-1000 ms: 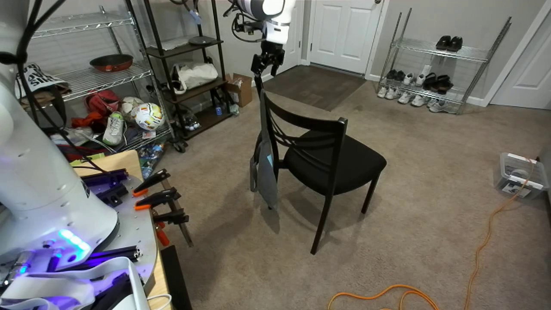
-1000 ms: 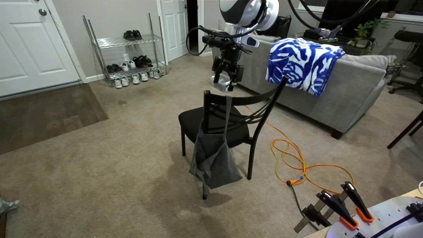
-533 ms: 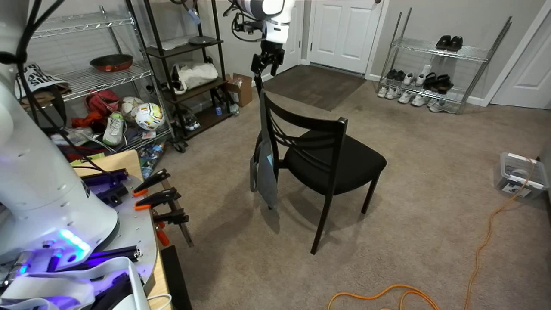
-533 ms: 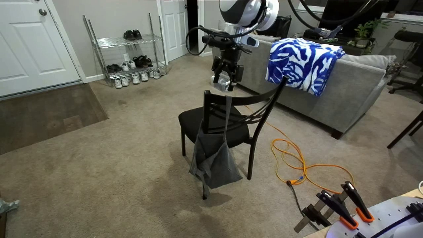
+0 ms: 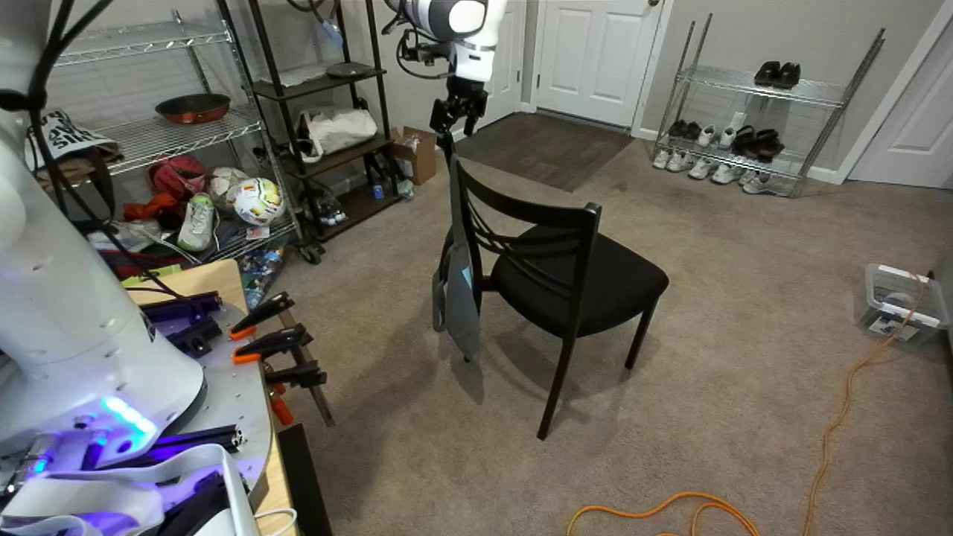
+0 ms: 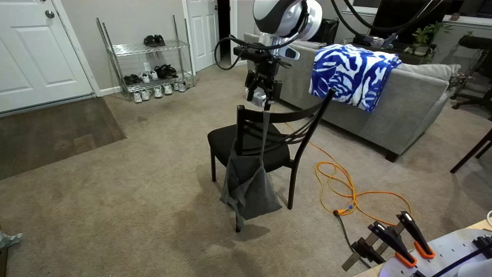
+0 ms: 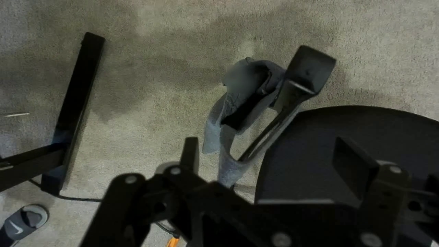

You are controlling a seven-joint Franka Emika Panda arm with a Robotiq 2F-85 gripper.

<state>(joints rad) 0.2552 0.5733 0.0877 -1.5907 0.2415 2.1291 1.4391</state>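
My fingers [image 7: 190, 156] are spread wide with nothing pinched between them, hanging just above the top rail [image 6: 292, 116] of the black chair [image 5: 607, 283]. The grey bag [image 6: 255, 192] hangs down the chair's rear side, its strap [image 6: 265, 130] draped over that rail near the corner post [image 6: 240, 130]. In an exterior view one of my tips overlaps the top of the strap; I cannot tell whether the two touch. In the wrist view the strap's fold lies nearer the finger at that view's left, so good work here, I judge, means a small sideways shift until the fold sits midway, one finger on each side, before any squeezing. I should come down slowly and straight, since the rail lies right under the cloth and a tip pressing on it could shove the chair. The fabric looks soft and may slide along the rail or crumple if I nudge it, so a light first contact, then a firm, even squeeze across the band, seems safest. I should also keep clear of the corner post, which could stop one finger short.
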